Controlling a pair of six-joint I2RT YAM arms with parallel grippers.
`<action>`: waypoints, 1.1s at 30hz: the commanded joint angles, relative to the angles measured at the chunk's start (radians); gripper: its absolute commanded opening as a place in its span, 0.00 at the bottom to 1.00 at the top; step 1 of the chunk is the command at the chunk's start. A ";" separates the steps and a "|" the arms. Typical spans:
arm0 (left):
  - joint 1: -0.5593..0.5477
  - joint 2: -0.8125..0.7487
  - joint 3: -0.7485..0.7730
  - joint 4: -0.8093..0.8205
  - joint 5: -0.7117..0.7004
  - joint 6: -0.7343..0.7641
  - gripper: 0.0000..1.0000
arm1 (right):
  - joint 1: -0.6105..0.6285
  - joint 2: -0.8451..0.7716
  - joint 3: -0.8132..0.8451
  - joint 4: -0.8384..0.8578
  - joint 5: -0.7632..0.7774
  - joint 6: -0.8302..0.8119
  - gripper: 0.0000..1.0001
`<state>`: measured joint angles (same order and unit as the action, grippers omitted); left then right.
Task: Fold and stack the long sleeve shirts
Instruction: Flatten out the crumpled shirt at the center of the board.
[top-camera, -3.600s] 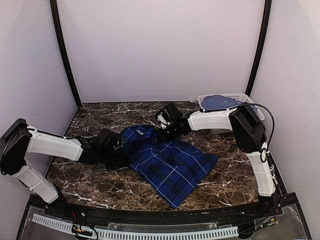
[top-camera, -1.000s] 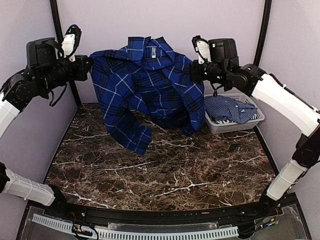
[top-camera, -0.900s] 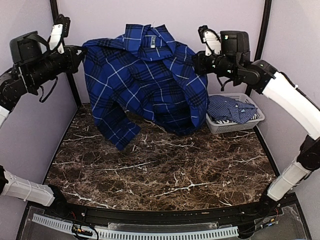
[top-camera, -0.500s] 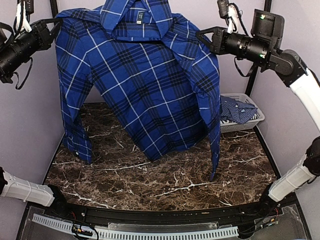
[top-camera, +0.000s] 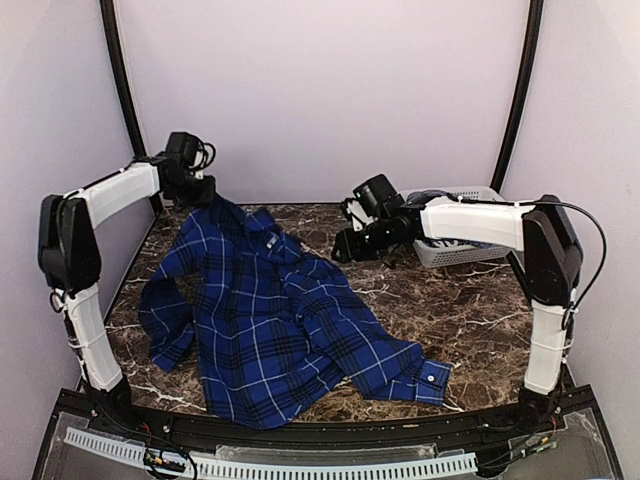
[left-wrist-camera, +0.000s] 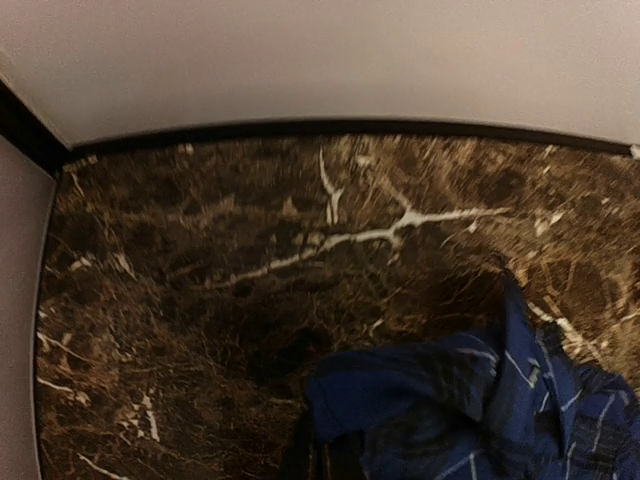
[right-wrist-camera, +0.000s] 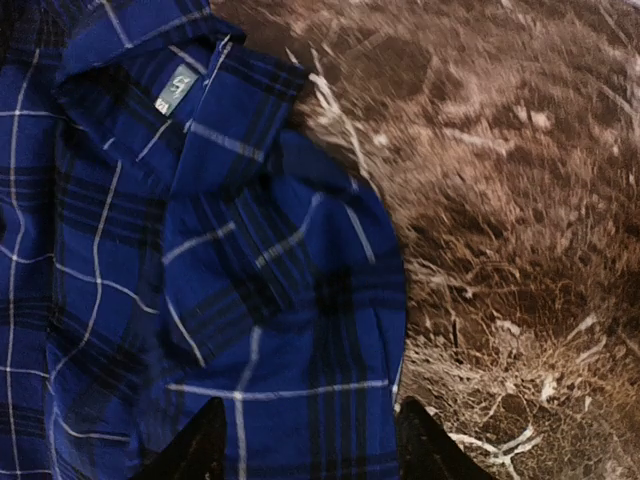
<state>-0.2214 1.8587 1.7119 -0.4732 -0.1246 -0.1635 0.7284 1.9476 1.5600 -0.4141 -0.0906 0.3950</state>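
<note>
Left hand tight on plaid shirt, right hand parted, bare; lighter shirt in basket.

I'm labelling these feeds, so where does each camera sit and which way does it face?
Top external: high behind the bases, looking down on the table; both arms show.
Left wrist: on the left arm, facing the back-left corner; left tool at bottom.
Right wrist: on the right arm, looking down on the plaid shirt; open right tool at bottom.
Shared: all show that shirt and table.
</note>
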 joint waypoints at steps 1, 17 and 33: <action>0.016 0.104 0.083 -0.079 0.003 -0.038 0.02 | 0.001 -0.042 -0.032 0.035 0.037 -0.005 0.63; 0.018 0.112 0.113 -0.120 -0.110 -0.077 0.57 | 0.148 -0.415 -0.590 0.020 0.271 0.110 0.73; -0.062 -0.198 -0.182 -0.018 0.056 -0.179 0.79 | 0.274 -0.718 -0.875 -0.058 0.235 0.386 0.82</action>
<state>-0.2333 1.7828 1.6337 -0.5354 -0.1368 -0.2974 0.9779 1.2659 0.7372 -0.4824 0.1707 0.6857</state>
